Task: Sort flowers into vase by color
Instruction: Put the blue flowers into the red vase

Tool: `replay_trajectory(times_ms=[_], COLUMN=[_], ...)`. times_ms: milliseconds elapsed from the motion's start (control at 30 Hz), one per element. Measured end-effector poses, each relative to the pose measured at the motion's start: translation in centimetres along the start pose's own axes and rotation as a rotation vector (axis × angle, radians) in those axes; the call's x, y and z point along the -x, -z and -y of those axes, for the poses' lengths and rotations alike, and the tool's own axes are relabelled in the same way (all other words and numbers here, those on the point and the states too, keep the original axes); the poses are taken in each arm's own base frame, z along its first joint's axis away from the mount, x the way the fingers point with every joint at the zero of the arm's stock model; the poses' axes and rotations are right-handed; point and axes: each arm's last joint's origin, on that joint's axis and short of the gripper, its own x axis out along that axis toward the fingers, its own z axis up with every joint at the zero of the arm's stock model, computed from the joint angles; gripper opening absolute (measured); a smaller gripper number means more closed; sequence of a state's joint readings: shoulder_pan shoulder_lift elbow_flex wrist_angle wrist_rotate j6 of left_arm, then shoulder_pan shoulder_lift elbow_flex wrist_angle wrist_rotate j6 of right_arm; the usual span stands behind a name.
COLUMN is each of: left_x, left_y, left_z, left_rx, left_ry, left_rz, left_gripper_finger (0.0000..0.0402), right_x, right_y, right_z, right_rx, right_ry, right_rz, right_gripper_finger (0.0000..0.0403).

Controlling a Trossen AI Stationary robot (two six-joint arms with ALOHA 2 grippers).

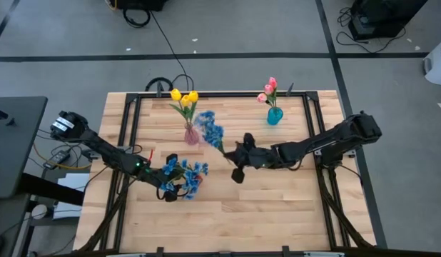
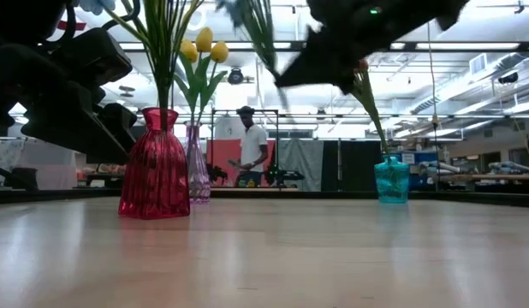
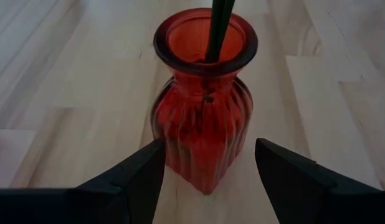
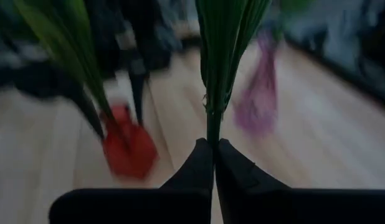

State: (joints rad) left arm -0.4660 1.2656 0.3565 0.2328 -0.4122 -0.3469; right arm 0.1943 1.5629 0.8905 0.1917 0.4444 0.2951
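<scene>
while the right gripper is clenched on a blue flower stem mid-tabletop | left gripper released around the red vase | stem looks light, stiff, slippery; best pinched low

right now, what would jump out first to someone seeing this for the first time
Mid-table, the right pincer is shut on a blue flower spray, carrying it in the air. The left pincer sits open around a red vase already holding blue flowers. At the back stand yellow tulips and pink tulips.
</scene>
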Motion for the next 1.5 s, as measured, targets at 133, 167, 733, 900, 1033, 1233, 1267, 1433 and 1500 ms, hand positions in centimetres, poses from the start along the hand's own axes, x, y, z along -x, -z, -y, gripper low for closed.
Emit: replay_trajectory(times_ms=[133,167,733,900,1033,1233,1267,1433,1500], left_x=[0.0,0.0,0.0,0.0,0.0,0.0,0.0,0.0,0.0], left_y=[0.0,0.0,-0.2,-0.3,-0.3,-0.3,-0.3,-0.4,-0.4], left_z=[0.0,0.0,0.0,0.0,0.0,0.0,0.0,0.0,0.0], left_rx=[0.003,0.004,0.012,0.016,0.017,0.019,0.019,0.021,0.021], left_ry=[0.001,0.000,-0.008,-0.007,-0.010,-0.022,-0.022,-0.022,-0.022], left_rz=[0.002,0.002,0.023,0.030,0.032,0.041,0.041,0.044,0.044], left_gripper_finger=[0.0255,0.0255,0.0255,0.0255,0.0255,0.0255,0.0254,0.0255,0.0255], right_x=[-1.7,-2.2,-7.9,-9.6,-10.1,-10.4,-10.5,-10.8,-10.9], right_y=[-0.3,-0.2,0.4,0.1,0.5,0.9,1.1,1.5,1.7], right_z=[-0.5,-0.6,-2.4,-3.2,-3.2,-3.1,-3.0,-2.5,-2.3], right_rx=[-0.011,-0.019,0.037,0.083,0.127,0.158,0.162,0.170,0.174], right_ry=[-0.109,-0.140,-0.420,-0.431,-0.405,-0.376,-0.371,-0.353,-0.350], right_rz=[0.188,0.222,0.559,0.443,0.357,0.297,0.281,0.221,0.203], right_gripper_finger=[0.0012,0.0012,0.0013,0.0014,0.0014,0.0017,0.0019,0.0051,0.0072])
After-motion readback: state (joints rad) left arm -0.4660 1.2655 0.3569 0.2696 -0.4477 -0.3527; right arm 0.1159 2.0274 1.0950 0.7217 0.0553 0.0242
